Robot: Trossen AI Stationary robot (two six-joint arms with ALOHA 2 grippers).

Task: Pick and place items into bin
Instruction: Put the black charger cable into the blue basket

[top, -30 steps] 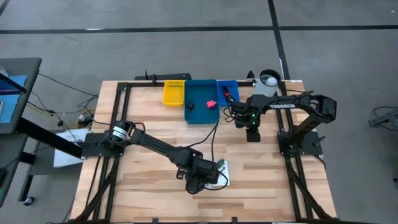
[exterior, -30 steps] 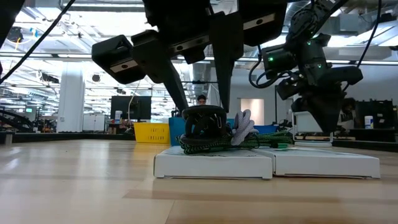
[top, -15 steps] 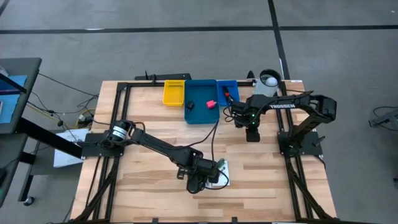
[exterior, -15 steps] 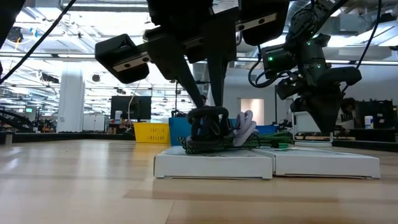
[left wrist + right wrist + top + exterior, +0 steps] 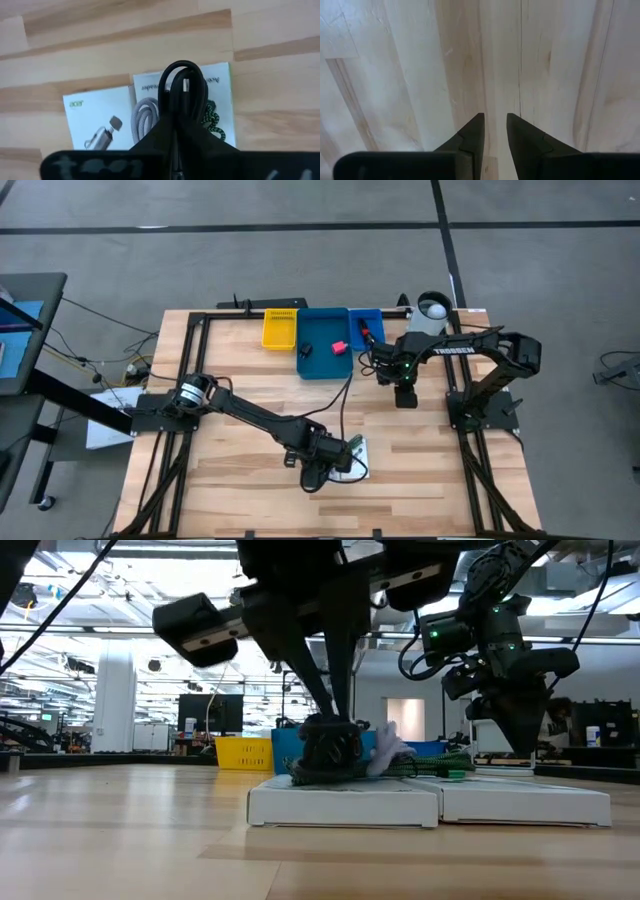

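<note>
Two white printed cards (image 5: 95, 117) (image 5: 345, 802) lie side by side on the wooden table near its front. On them lies a heap of cables: a black looped cable (image 5: 182, 80), a grey coil (image 5: 145, 117) and a green braided piece (image 5: 212, 112). My left gripper (image 5: 176, 120) (image 5: 320, 470) stands over the heap, shut on the black cable. My right gripper (image 5: 495, 120) (image 5: 405, 395) hangs open over bare wood at the right, with nothing between its fingers. A pink-red block (image 5: 339, 347) and a small black piece (image 5: 305, 349) lie in the blue bin (image 5: 325, 365). My left gripper pinches the black cable's loop (image 5: 330, 735) between its two fingers, squeezing it narrow. The fingers come from above, slanting down. The loop's bend (image 5: 182, 67) pokes out past the fingertips. The cable rests on the white card with the other cables.
A yellow bin (image 5: 280, 328) and a small blue bin (image 5: 365, 328) flank the blue bin at the table's far edge. A white round object (image 5: 433, 308) stands at the far right. Black frame rails run along the table's sides. Bare wood lies left of the cards.
My left gripper has shut on the black cable loop without shifting its place. The loop, round and wide a second ago, is now pressed narrow between the fingers. The grey coil beside it has been nudged lower.
</note>
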